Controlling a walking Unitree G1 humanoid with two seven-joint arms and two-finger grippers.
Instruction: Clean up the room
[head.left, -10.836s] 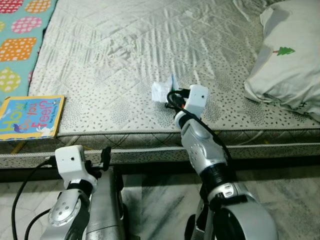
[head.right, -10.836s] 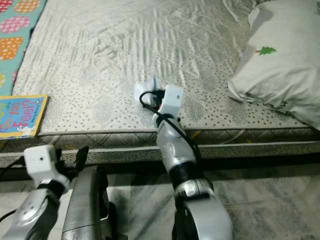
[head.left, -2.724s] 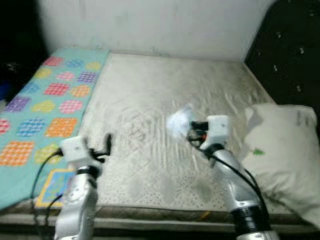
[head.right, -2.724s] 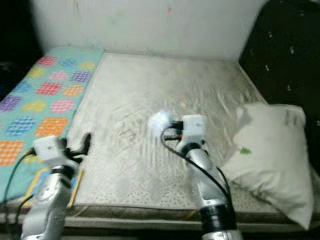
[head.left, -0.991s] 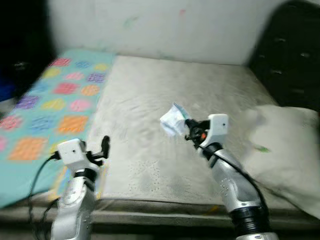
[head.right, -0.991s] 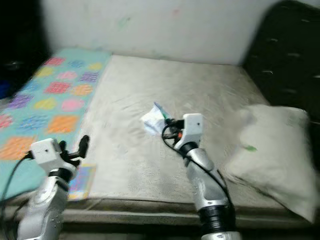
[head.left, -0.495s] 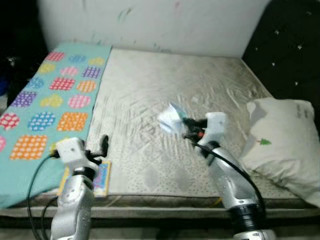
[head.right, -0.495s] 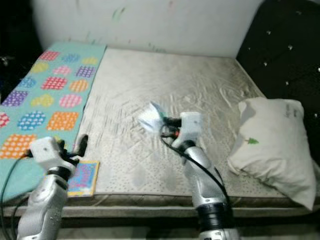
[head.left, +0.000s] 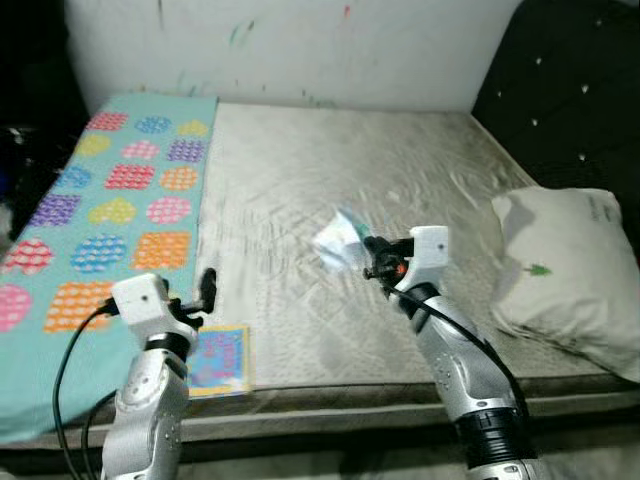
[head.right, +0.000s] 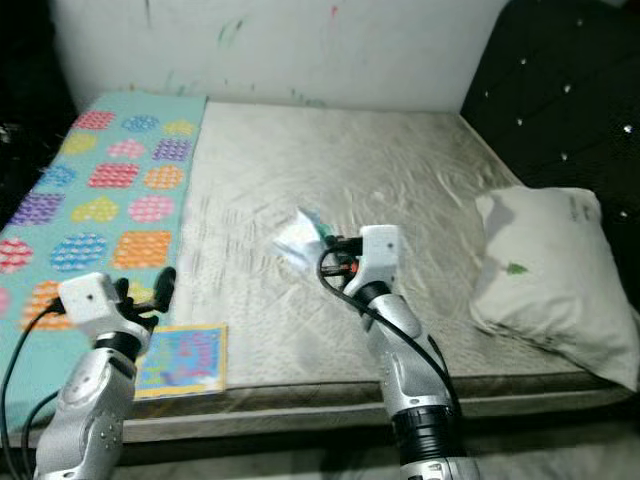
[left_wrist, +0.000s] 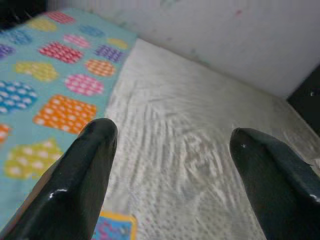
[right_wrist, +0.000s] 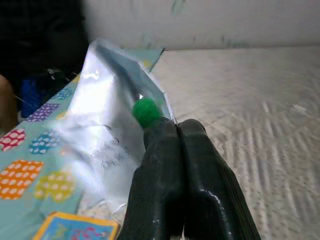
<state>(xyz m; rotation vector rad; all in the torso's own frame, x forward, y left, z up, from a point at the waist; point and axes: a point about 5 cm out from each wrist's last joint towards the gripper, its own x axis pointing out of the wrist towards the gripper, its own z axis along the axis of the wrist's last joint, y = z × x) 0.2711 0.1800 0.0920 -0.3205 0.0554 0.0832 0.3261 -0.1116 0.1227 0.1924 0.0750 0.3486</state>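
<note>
- The step in hand looks like carrying litter off the bed: the right pincer is clenched on a crumpled plastic wrapper and holds it in the air above the middle of the mattress, clear of the sheet.
- In the right wrist view the two black fingers press tight together, with the wrapper pinched at their tips and fanning out beyond them.
- The wrapper is thin, translucent and silvery, creased, with a small green spot near the pinch point and faint print on it. It will probably flex and flutter, so the grip should stay firm.
- The next move, as I judge it, calls for turning away from the bed to find a bin; none is in sight here.
- The left pincer is released, its fingers spread wide and holding nothing, raised near the bed's front edge.
- A colourful picture book lies flat at the front edge of the bed, just beside the patterned blanket; a pillow rests on the robot's right. The book is likely the next thing to tidy.
</note>
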